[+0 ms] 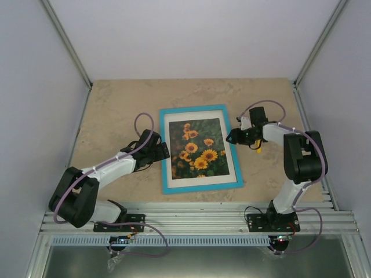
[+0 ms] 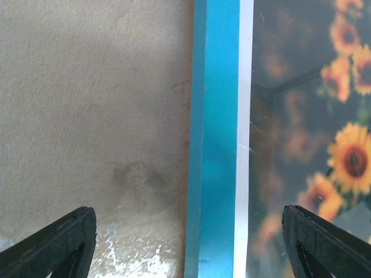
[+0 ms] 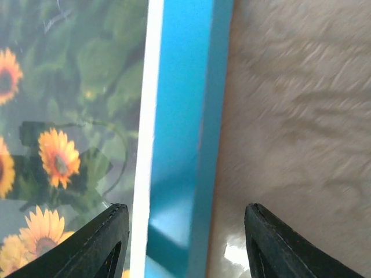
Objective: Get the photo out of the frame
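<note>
White panel walls [image 1: 35,87] close in three sides, meeting at grey corner posts. Below them lies the counter [image 1: 116,98], a beige, stone-mottled surface, with a ribbed aluminium rail [image 1: 197,220] along its near edge carrying both arm bases.

The left arm [image 1: 110,168] reaches low across the counter towards the middle. The right arm [image 1: 298,156] stands folded, its wrist bent inward.

The frame [image 1: 163,150] lies flat and face up in the middle of the counter between the arms. Its long axis runs from the near rail towards the back wall, very slightly skewed. Inside it a white mat [image 1: 203,180] borders the photo [image 1: 200,147], which sits in the frame under reflective glazing, its long axis matching the frame's.

The left jaws are spread wide over the frame's left side: one finger [image 2: 58,243] is above bare counter, the other above the photo. The right jaws are parted at a middling width astride the right side, one finger [image 3: 104,243] over the photo and one over the counter, gripping nothing.
</note>
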`<state>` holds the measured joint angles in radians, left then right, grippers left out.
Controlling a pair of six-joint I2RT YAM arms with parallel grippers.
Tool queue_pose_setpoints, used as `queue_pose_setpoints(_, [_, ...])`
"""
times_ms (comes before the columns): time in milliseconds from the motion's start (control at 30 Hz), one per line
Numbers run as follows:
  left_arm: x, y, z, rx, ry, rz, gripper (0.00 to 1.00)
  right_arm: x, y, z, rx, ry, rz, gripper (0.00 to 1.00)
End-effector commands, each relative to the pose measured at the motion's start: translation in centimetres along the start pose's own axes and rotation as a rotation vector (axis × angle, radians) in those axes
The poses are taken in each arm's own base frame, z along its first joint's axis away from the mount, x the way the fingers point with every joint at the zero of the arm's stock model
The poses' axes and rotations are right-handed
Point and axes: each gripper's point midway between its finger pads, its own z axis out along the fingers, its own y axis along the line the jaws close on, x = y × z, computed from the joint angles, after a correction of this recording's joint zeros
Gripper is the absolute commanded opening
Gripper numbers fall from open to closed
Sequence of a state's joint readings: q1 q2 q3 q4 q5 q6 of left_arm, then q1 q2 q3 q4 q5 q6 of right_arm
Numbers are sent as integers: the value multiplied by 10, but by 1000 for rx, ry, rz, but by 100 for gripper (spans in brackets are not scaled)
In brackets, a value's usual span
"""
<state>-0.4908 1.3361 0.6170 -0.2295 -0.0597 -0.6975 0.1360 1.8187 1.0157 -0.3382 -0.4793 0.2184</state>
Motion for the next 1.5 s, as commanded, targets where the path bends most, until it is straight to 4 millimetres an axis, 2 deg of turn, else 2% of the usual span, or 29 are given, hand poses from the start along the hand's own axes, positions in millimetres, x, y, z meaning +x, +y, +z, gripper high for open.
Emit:
queue_pose_setpoints(0, [-10,-6,1,-50,-41,29,88,19,-1,-4,140,23,-24,56])
queue_pose_setpoints(267, [-3,-13,12,-95,-17,78,82,34,0,0,275,46,-94,54])
queue_pose_setpoints(533, [8,-17,22,-138,12,117,72,39,1,-2,338,36,-118,47])
queue_pose_setpoints(833, [19,-24,33,-164,43,155,42,39,-6,-8,381,19,-119,30])
queue_pose_setpoints(1033, [23,-44,38,-139,56,180,23,42,-12,-15,424,12,-109,14])
queue_pose_setpoints(1133, [25,-56,42,-111,63,189,18,41,-16,-22,455,-8,-98,7])
queue_pose_setpoints(1267, [20,-69,42,-92,60,195,15,36,-17,-33,481,-40,-88,3])
queue_pose_setpoints(1467, [-1,-78,25,-98,8,205,15,24,-7,-52,480,-82,-94,2])
